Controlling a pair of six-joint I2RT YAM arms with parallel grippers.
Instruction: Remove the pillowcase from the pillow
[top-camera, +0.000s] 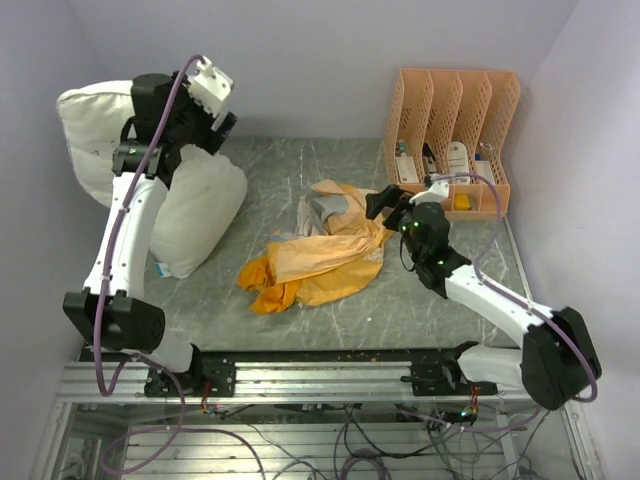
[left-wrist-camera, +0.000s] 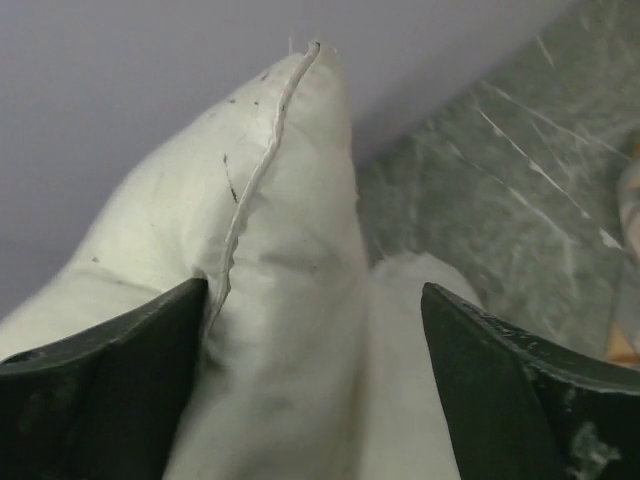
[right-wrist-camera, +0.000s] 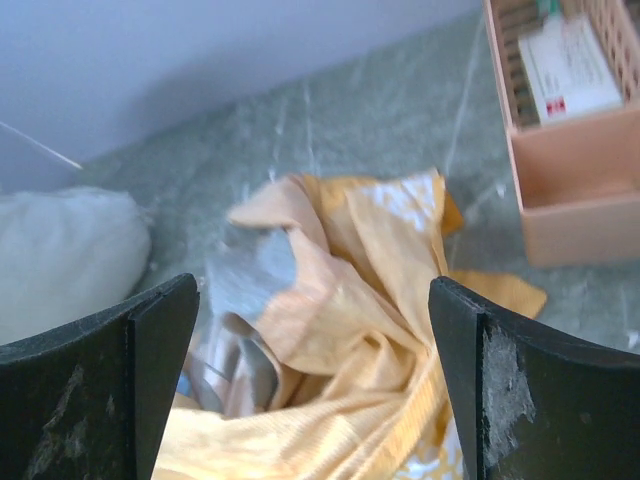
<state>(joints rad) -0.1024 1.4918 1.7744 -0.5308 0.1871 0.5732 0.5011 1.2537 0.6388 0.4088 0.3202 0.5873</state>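
The off-white pillow (top-camera: 200, 215) stands bare at the left, leaning on the back wall. My left gripper (top-camera: 222, 128) is raised beside its top, open. In the left wrist view a pointed seamed corner of the pillow (left-wrist-camera: 280, 250) lies between the spread fingers of the left gripper (left-wrist-camera: 315, 290), which do not close on it. The orange-yellow pillowcase (top-camera: 320, 255) lies crumpled on the table's middle, apart from the pillow. My right gripper (top-camera: 385, 208) is open at its right edge. In the right wrist view the pillowcase (right-wrist-camera: 350, 330) fills the gap of the right gripper (right-wrist-camera: 315, 285), and the pillow (right-wrist-camera: 60, 250) shows at the left.
A peach plastic file organizer (top-camera: 455, 130) with small items stands at the back right, close behind my right gripper; it also shows in the right wrist view (right-wrist-camera: 570, 150). Walls close in on the left, the back and the right. The table top (top-camera: 300, 170) is grey marble.
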